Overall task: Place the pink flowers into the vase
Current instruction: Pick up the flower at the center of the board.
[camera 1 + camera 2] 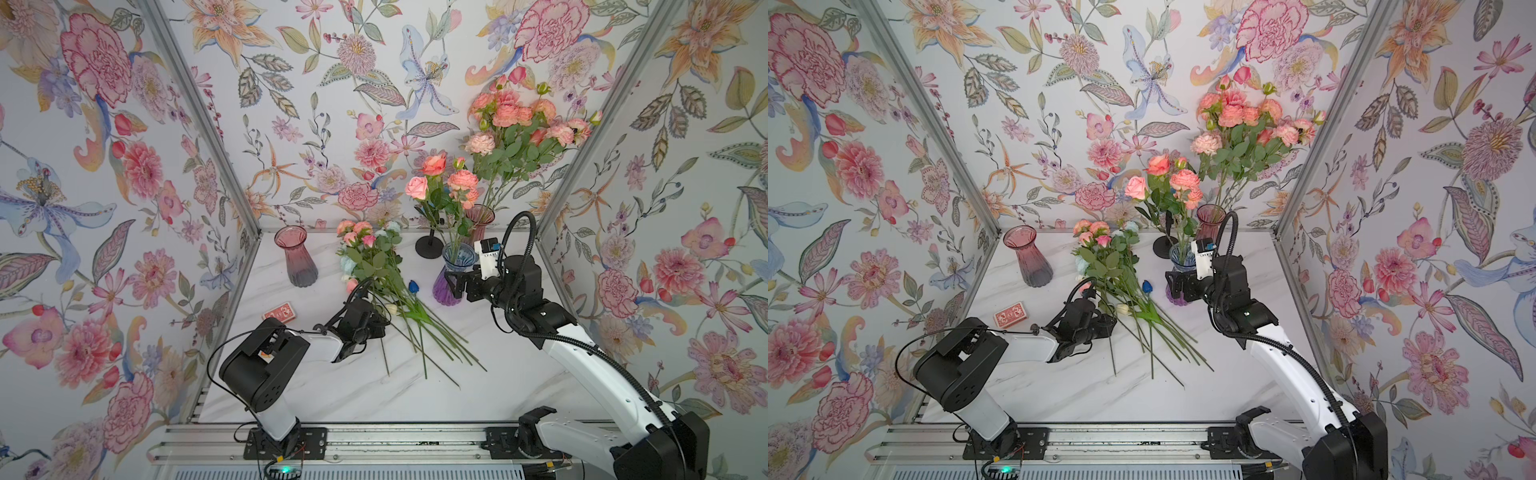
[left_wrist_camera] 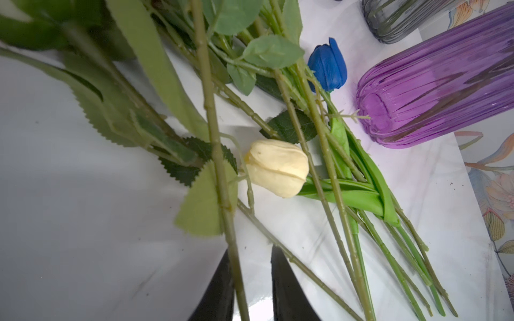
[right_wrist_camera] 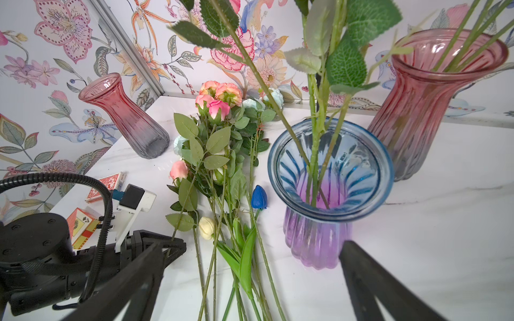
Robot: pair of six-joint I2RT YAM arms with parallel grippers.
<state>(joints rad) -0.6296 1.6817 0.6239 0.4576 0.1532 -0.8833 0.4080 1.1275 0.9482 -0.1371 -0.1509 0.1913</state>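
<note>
Where the left gripper (image 2: 251,250) meets the pile, its two black fingers (image 2: 217,291) stand a narrow way apart with one green stem (image 2: 219,172) running between them. The stem lies against one finger and a sliver of table (image 1: 332,386) shows before the other, so I cannot tell whether it is pinched. Behind it the left arm (image 1: 316,343) lies low over the table, forearm stretched from a raised elbow toward the stems' middle.

The right gripper (image 3: 253,246) is spread wide and grips nothing. The blue vase (image 3: 314,244) stands just ahead of its fingers (image 3: 375,283); contact cannot be made out. The right arm (image 1: 590,365) rises from its base, bends, and points the wrist at a downward slant toward the vase.

Some pink flowers (image 1: 374,266) lie in a loose sheaf on the table between the arms, blooms toward the back wall, bare stem ends fanned forward. They are small pink and salmon roses with serrated leaves, mixed with pale-blue blooms (image 3: 274,96). A few more stand in the blue vase, coral and pink heads high over its rim. A blue tulip (image 2: 328,65) and a cream tulip (image 2: 278,166) lie among the stems.
</note>
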